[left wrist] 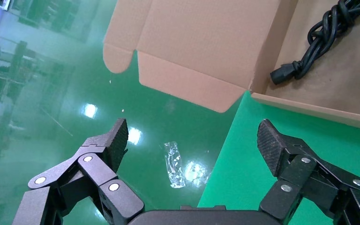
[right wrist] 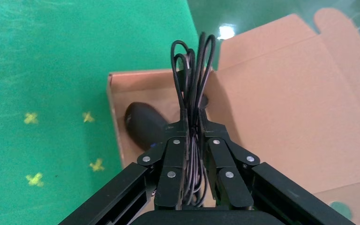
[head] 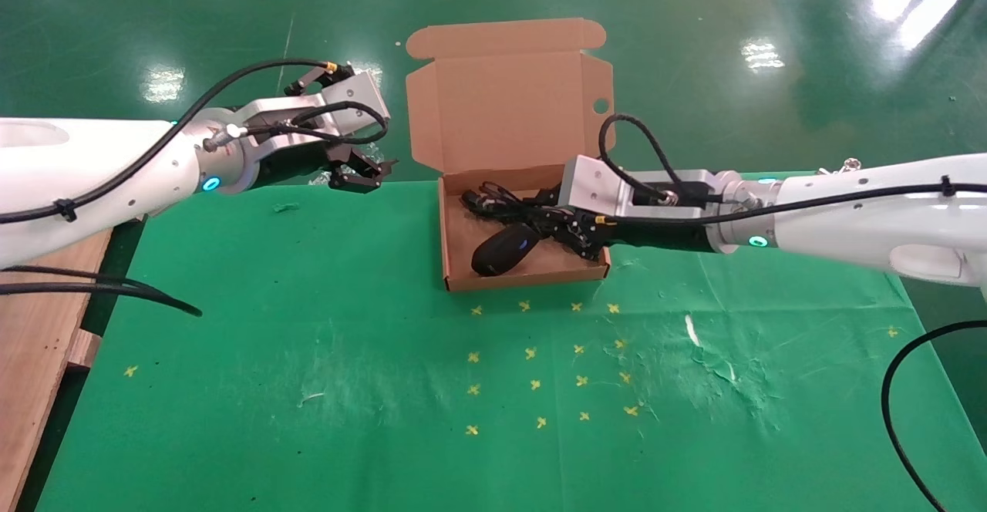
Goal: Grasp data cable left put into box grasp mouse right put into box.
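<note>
The brown cardboard box [head: 524,281] stands open at the far middle of the green cloth, its lid [head: 501,103] upright. The data cable [head: 493,197] lies bundled in the box's far part and shows in the left wrist view [left wrist: 318,40]. The black mouse [head: 505,250] rests inside by the front wall. My right gripper [head: 567,230] is over the box, shut on the mouse's thin looped cord [right wrist: 192,70], with the mouse [right wrist: 143,124] just beside its fingers. My left gripper [head: 362,173] hangs open and empty left of the box at the table's far edge [left wrist: 192,133].
A wooden board [head: 38,358] lies at the left beside the cloth. Yellow cross marks [head: 540,358] dot the cloth in front of the box. A white scrap [head: 692,330] lies right of them. A clear plastic scrap [left wrist: 174,164] lies on the floor under my left gripper.
</note>
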Robot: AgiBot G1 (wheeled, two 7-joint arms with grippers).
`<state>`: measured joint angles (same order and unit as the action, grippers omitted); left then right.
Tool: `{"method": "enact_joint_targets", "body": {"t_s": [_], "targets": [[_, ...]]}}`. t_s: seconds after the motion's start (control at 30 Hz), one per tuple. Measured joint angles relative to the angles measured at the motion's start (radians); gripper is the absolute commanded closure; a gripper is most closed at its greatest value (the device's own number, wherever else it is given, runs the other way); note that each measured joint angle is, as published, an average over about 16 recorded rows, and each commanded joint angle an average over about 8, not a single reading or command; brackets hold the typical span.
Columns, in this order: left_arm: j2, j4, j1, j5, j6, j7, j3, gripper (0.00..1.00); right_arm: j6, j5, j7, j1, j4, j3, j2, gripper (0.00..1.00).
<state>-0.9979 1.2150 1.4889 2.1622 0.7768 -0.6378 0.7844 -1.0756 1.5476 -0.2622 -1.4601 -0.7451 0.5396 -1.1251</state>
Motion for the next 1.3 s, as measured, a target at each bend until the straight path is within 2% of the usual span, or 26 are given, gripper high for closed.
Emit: {"method": "enact_joint_targets", "body": {"t_s": [0.57, 1.3], "targets": [[-0.005, -0.003, 0.000, -0.002, 0.000, 0.001, 0.001, 0.00, -0.034, -0.041, 0.040, 0.020, -0.068, -0.012, 0.040, 0.00], [-0.003, -0.003, -0.003, -0.011, 0.005, 0.004, -0.002, 0.00, -0.175, -0.324, 0.190, 0.153, -0.240, -0.102, 0.213, 0.00]]}}
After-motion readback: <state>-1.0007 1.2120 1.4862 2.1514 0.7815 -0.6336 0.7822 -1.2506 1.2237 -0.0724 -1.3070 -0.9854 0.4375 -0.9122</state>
